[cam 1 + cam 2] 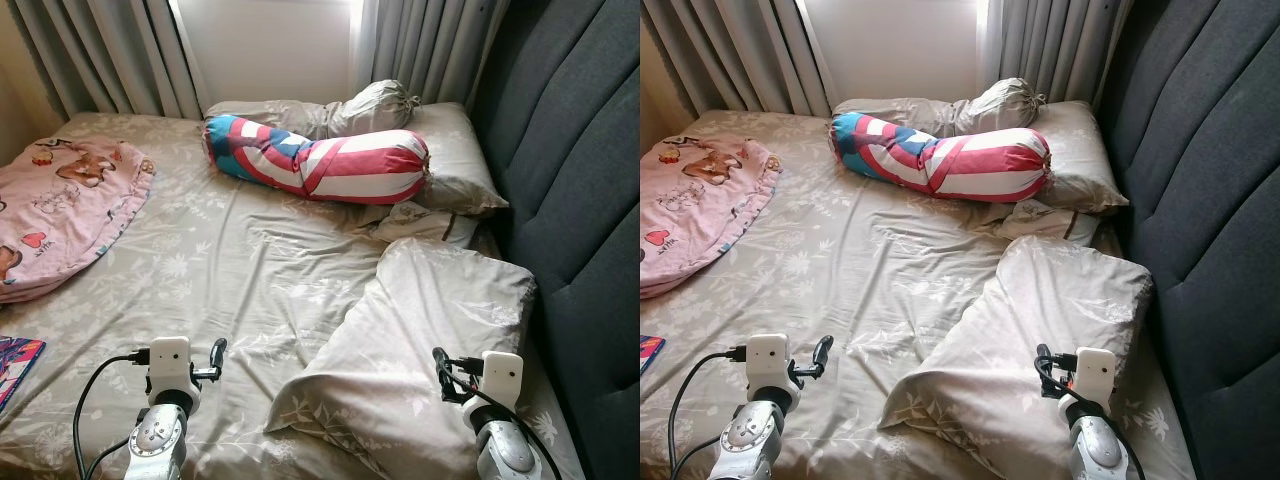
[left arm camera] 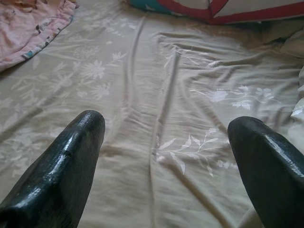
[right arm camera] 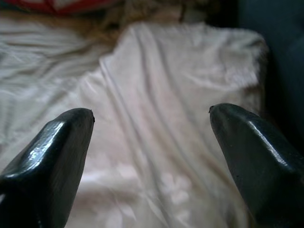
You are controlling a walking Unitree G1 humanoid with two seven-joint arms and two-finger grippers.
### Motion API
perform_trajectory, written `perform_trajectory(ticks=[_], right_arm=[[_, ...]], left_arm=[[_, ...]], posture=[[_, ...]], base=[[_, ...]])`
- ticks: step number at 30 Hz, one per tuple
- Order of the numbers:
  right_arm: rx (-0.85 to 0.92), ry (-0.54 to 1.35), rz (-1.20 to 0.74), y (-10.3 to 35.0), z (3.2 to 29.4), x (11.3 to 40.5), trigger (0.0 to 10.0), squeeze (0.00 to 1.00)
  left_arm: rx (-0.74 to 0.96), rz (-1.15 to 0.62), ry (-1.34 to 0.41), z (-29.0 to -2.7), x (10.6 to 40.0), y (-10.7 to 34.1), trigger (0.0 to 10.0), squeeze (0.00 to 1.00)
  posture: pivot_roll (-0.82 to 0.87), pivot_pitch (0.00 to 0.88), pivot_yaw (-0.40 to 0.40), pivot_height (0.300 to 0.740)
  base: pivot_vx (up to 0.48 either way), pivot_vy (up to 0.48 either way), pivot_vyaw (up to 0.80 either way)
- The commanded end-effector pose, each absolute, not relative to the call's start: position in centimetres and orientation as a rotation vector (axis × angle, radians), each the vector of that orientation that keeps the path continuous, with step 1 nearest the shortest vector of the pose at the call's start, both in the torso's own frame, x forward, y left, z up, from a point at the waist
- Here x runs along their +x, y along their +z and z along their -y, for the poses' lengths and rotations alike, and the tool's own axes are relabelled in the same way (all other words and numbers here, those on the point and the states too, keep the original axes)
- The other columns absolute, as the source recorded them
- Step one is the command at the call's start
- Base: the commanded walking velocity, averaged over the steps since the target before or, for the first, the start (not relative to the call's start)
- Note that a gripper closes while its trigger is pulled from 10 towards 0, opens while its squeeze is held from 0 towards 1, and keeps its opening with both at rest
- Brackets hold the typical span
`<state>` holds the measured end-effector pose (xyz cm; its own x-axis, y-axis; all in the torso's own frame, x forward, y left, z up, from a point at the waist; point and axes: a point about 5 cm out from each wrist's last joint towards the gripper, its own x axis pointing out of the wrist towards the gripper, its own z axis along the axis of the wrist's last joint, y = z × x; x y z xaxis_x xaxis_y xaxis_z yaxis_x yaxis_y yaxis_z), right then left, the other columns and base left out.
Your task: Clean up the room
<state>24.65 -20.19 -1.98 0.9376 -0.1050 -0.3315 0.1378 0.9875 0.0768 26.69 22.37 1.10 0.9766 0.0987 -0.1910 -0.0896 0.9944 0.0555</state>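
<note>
A bed with a beige floral sheet (image 1: 240, 270) lies before me. A large beige pillow (image 1: 410, 340) lies askew at the near right. A red, white and blue striped bolster (image 1: 320, 160) lies across the far end, with two beige pillows (image 1: 450, 150) behind it. A pink cartoon blanket (image 1: 60, 205) is bunched at the left. My left gripper (image 2: 164, 128) is open, over the bare sheet at the near left. My right gripper (image 3: 152, 114) is open over the near end of the large pillow, with nothing between its fingers.
A dark grey padded headboard (image 1: 580, 180) runs along the right side. Grey curtains (image 1: 110, 50) and a bright window stand behind the bed. A colourful book corner (image 1: 15, 360) shows at the near left edge of the bed.
</note>
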Motion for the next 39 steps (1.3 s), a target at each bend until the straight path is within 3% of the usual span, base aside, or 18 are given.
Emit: perform_trajectory(ticks=[1, 19, 24, 39], right_arm=[[0.110, -0.159, -0.364, -2.37, 20.70, 24.31, 10.0, 0.00], [0.108, -0.160, -0.371, -2.41, 20.59, 24.32, 10.0, 0.00], [0.108, -0.165, -0.381, -2.56, 20.77, 24.18, 10.0, 0.00], [0.141, -0.222, -0.406, -2.87, 21.02, 23.98, 10.0, 0.00]], left_arm=[[0.037, -0.205, 0.104, -22.37, 26.69, 0.99, 10.0, 0.00], [0.039, -0.215, 0.103, -22.24, 26.67, 0.85, 10.0, 0.00], [0.049, -0.223, 0.110, -22.36, 26.75, 0.84, 10.0, 0.00], [0.042, -0.217, 0.118, -22.64, 26.69, 0.91, 10.0, 0.00]], posture=[[-0.06, 0.000, -0.048, 0.740], [-0.07, 0.000, -0.050, 0.740], [-0.07, 0.000, -0.052, 0.740], [-0.06, 0.000, -0.048, 0.740]], base=[[0.000, 0.000, 0.00], [0.000, -0.090, 0.00], [0.000, -0.379, 0.00], [0.000, 0.000, 0.00]])
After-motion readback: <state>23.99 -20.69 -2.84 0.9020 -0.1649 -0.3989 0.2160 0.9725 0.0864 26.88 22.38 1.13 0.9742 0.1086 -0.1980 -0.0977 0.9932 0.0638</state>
